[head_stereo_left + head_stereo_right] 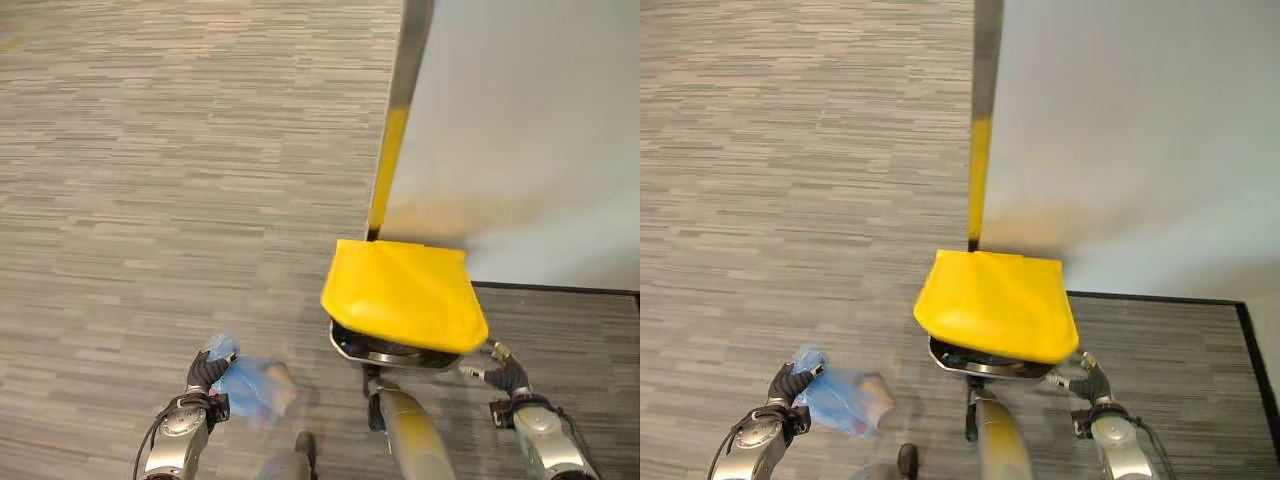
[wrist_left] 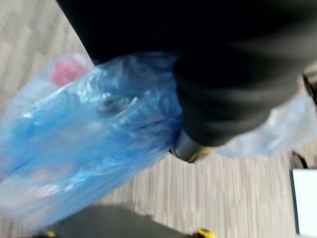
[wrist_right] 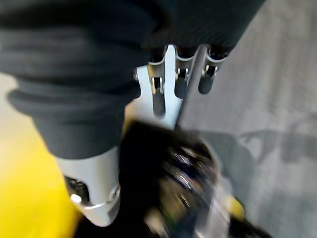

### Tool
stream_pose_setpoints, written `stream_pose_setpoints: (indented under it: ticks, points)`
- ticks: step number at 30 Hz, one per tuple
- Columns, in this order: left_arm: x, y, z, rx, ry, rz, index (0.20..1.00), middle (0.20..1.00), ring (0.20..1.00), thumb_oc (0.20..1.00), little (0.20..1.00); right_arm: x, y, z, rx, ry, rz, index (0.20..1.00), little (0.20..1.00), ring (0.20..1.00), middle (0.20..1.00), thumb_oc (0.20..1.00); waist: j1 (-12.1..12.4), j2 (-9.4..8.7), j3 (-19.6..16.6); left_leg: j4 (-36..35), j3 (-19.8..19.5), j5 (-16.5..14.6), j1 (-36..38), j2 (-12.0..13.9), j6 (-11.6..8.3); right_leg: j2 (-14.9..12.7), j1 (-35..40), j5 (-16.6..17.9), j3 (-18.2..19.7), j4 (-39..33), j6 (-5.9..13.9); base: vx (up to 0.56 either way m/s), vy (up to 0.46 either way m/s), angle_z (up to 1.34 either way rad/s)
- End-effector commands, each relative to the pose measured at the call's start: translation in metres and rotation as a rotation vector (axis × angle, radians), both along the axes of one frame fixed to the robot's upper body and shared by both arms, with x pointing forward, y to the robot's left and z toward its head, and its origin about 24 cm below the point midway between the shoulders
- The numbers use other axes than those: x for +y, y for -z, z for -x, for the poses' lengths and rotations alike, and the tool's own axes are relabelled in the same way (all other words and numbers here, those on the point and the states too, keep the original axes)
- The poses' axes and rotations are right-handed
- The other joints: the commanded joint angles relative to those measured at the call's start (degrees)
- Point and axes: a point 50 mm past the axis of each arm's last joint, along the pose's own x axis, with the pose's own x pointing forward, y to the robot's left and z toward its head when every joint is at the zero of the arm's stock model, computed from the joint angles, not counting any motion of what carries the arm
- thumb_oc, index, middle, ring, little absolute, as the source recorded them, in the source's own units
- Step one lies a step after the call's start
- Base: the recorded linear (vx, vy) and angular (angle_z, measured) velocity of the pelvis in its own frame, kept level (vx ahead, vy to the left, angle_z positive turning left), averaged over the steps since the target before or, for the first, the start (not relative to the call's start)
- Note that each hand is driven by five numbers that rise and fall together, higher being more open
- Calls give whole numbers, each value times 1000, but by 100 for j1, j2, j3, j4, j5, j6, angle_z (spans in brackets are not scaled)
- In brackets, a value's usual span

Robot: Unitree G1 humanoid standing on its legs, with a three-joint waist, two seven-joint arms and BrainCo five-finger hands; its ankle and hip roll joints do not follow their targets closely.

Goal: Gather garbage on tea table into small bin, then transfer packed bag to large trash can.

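A blue plastic bag [image 1: 250,388] with rubbish inside hangs just above the carpet at the lower left. My left hand [image 1: 205,373] is shut on its gathered top. In the left wrist view the bag [image 2: 89,134] bulges beside the hand's dark cover [image 2: 223,74], and something pink shows through the film. The large trash can [image 1: 405,295] stands right of the bag. Its yellow lid is tilted, with the dark rim [image 1: 385,355] showing below it. My right hand [image 1: 505,375] is at the lid's lower right corner. Its fingers [image 3: 158,94] are straight and hold nothing.
A white wall panel [image 1: 530,130] rises behind and to the right of the can, edged by a metal post with a yellow stripe [image 1: 392,150]. Grey striped carpet [image 1: 150,200] spreads to the left and ahead.
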Motion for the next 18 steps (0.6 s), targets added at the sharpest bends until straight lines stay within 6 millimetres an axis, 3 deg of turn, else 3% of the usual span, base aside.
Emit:
stream_pose_setpoints:
  ticks: [1,6,9,14,15,16,18]
  points:
    - [22,-26,-11,-122,-22,-74,200,200,200,200,200,2,5,10,-17,34,-47,1000,1000,1000,1000,1000,-112,-128,-270,184,93,-837,276,-750,169,-590,-250,1126,97,-750,742,-23,42,-17]
    - [16,-28,-14,-144,1,-52,200,200,200,200,200,13,6,4,-38,28,-122,1000,1000,1000,1000,1000,-93,-41,-330,-40,134,-784,351,-834,244,-588,-274,1225,132,-837,804,-25,45,-9]
    - [7,-29,-17,-158,38,-33,200,200,200,200,200,31,-1,-11,-81,-37,-185,1000,1000,1000,1000,1000,-61,25,-334,-111,101,-782,435,-869,281,-653,-229,1291,135,-900,823,-5,45,-9]
    - [-8,-30,-24,-177,98,-6,200,200,200,200,200,76,-29,-48,-210,-221,-244,1000,1000,1000,1000,1000,114,66,-301,-73,11,-833,472,-945,330,-740,-203,1333,104,-931,800,-3,25,9]
    - [-8,-30,-24,-177,97,-6,200,200,200,200,200,76,-30,-48,-210,-222,-244,1000,1000,1000,1000,1000,111,66,-298,-72,10,-834,473,-943,330,-739,-201,1332,102,-930,799,0,0,0]
    - [-14,-34,-29,-198,123,-3,200,200,200,200,200,95,-46,-67,-264,-305,-230,1000,1000,1000,1000,1000,205,66,-294,-45,-29,-853,466,-954,339,-774,-195,1333,72,-925,772,15,-6,7]
    - [-20,-40,-37,-229,153,2,200,200,200,200,200,110,-62,-85,-303,-374,-202,1000,1000,1000,1000,1000,287,62,-271,-15,-60,-864,447,-935,331,-803,-192,1326,45,-924,753,13,-21,18]
